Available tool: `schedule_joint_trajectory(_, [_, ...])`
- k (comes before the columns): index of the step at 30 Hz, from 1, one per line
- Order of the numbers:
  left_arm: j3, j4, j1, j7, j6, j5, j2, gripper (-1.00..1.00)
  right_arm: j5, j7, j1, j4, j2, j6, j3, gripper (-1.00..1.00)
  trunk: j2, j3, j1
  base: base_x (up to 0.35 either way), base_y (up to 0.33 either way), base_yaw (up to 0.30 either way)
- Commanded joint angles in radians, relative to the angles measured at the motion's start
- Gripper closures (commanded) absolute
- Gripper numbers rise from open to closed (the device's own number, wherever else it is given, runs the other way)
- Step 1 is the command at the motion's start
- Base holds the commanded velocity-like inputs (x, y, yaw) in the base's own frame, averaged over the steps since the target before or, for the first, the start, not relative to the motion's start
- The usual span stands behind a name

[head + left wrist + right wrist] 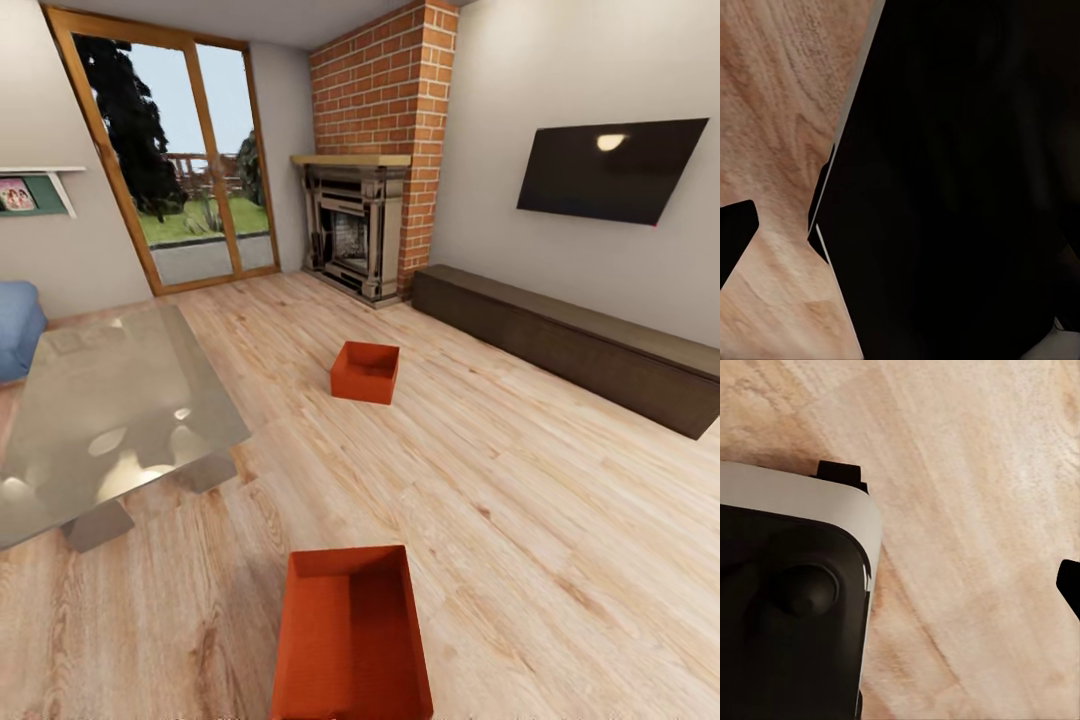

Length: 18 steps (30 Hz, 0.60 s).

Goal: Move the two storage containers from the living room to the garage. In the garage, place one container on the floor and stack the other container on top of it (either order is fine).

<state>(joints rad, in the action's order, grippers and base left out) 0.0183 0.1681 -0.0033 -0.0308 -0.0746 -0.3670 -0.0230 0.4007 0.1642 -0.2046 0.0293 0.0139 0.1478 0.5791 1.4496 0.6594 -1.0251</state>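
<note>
- Spreading across the whole head view, the light wood-plank flooring (520,500) of the living room carries everything else; it also shows as pale grain in the left wrist view (772,112) and the right wrist view (967,510).
- Pale walls enclose the room; the right wall bears a dark flat screen (610,168), tilted in the view.
- Wood-framed glass doors (185,160) stand at the far left, with grass and trees behind the panes.
- Red-brick fireplace (375,150) rises at the far centre, a pale mantel above its dark hearth.
- Long low dark cabinet (570,345) runs along the right wall, from beside the fireplace toward the near right.
- Glass table (110,420) sits at the left on pale legs; a blue seat (18,325) lies at the left edge beyond it.
- Near storage container (350,635): orange-red, lidless, upright on the planks at the near centre, its near edge cut off by the frame.
- Far storage container (366,371): same kind, upright on the planks in mid-room, well apart from the near one, between table and cabinet.
- Small wall shelf (35,190) at the far left holds a picture.
- Dark robot bodywork blocks much of both wrist views; how far either pincer is spread cannot be told.
</note>
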Motion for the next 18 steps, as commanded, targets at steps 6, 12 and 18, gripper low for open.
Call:
schedule_joint_trajectory(6, [0.002, 0.003, 0.0, -0.003, -0.007, -0.003, 0.0, -1.0, 0.009, 0.001, -0.001, 0.003, 0.003, 0.006, 0.008, -1.0, 0.0, 0.01, 0.0, 0.0, 0.0, 0.001])
schedule_joint_trajectory(12, [0.002, 0.003, 0.0, -0.003, -0.007, -0.003, 0.0, -1.0, 0.009, 0.001, -0.001, 0.003, 0.003, 0.006, 0.008, -1.0, 0.0, 0.019, 0.0, 0.0, 0.0, 0.0])
schedule_joint_trajectory(18, [0.002, 0.003, 0.0, -0.003, -0.007, -0.003, 0.0, -1.0, 0.009, 0.001, -0.001, 0.003, 0.004, 0.006, 0.008, -1.0, 0.0, 0.029, 0.0, 0.0, 0.0, 0.0])
